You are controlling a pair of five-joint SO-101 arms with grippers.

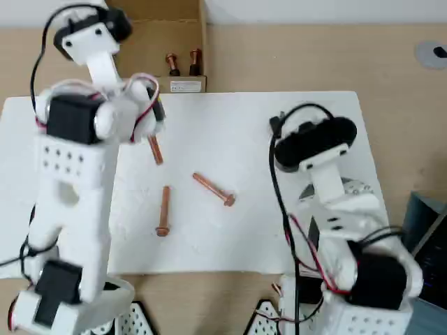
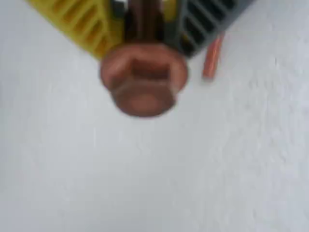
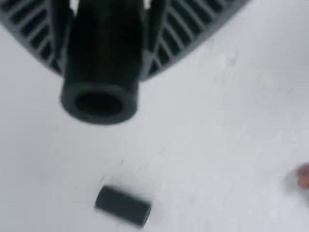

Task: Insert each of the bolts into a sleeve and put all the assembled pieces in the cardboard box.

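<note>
Pinching a bolt (image 2: 144, 79) by the shank, our left gripper (image 2: 145, 26) is leaving its head free. Our right gripper (image 3: 104, 21) is grasping a sleeve (image 3: 99, 82), bore exposed, likely for insertion.

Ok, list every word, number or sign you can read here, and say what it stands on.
The label on the near edge of the cardboard box: dark print, too small to read.
Nothing else carries legible text; the bolt and sleeve seen close up show no markings.
</note>
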